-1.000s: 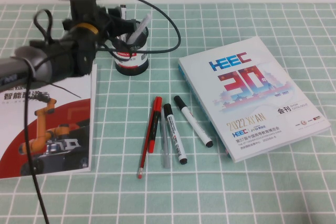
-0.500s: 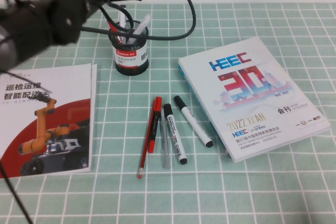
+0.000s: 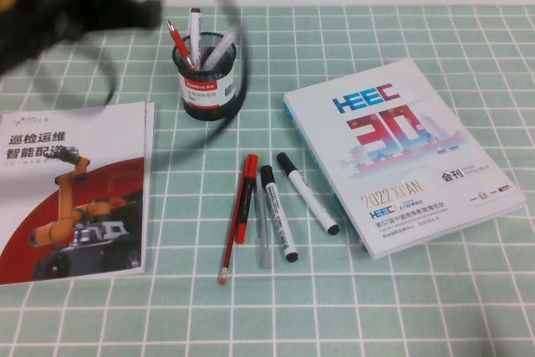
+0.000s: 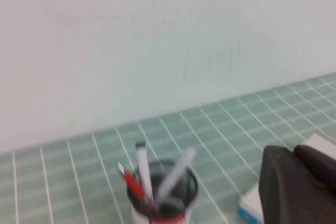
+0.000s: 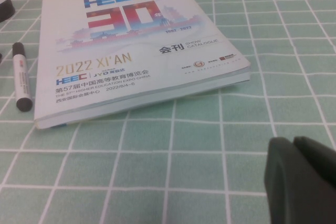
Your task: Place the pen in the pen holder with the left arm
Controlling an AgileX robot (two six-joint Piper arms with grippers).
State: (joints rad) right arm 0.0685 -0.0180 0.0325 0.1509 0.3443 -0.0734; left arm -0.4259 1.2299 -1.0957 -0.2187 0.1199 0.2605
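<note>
Three pens stick up out of the black mesh pen holder (image 3: 206,77) at the back of the green checked tabletop (image 3: 401,290): a red one (image 3: 179,42), a white one with a dark tip (image 3: 195,33) and a pale grey one (image 3: 219,46) leaning over. Left claw (image 4: 299,184) hangs up high, off to the holder's left, its fingers shut. Loose red pen (image 3: 246,196) and two black-capped markers (image 3: 278,211) lie in front. White HEEC catalogue (image 3: 401,152) sits to the right. Right claw (image 5: 303,178) is low near that catalogue, pressed together.
</note>
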